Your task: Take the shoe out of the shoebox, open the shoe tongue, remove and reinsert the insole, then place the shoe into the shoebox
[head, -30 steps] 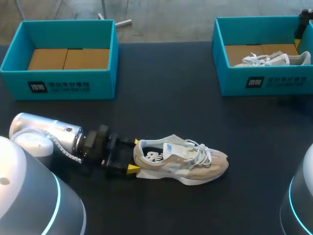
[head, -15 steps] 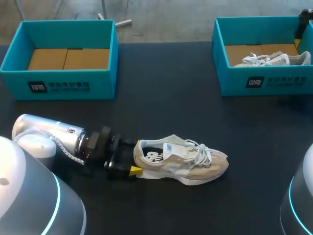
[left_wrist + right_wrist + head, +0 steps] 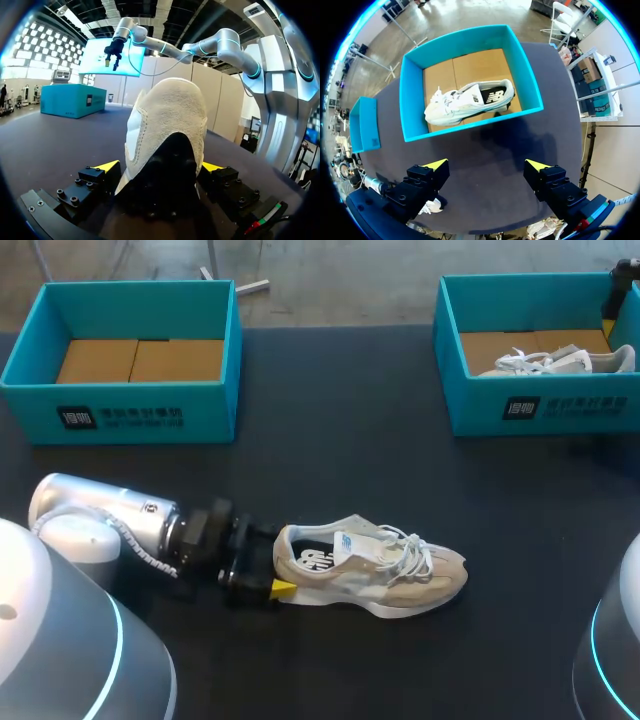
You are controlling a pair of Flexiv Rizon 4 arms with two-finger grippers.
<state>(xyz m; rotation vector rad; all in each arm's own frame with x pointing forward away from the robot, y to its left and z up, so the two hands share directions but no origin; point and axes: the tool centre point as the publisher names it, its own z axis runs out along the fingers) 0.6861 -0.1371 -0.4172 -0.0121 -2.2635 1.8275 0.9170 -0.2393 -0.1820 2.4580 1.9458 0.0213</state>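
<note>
A beige sneaker [image 3: 375, 575] lies on its sole on the dark table, toe pointing right, with its tongue and laces loose. My left gripper [image 3: 277, 561] is at the shoe's heel, fingers open on either side of it. In the left wrist view the heel [image 3: 167, 125] fills the space between the yellow-tipped fingers [image 3: 106, 166] of the left gripper [image 3: 159, 167]; a firm grip does not show. My right gripper [image 3: 487, 167] hangs open and empty, high over the table beside the right shoebox [image 3: 465, 37].
An empty teal shoebox [image 3: 125, 400] with a cardboard floor stands at the back left. The right teal shoebox [image 3: 540, 405] holds a white sneaker [image 3: 555, 362], also the white sneaker [image 3: 467, 102] in the right wrist view. The right arm [image 3: 620, 290] shows at the far right edge.
My left arm has slid a little to the right, bringing its fingers further along the sneaker's heel. The sneaker and the right arm have stayed put.
</note>
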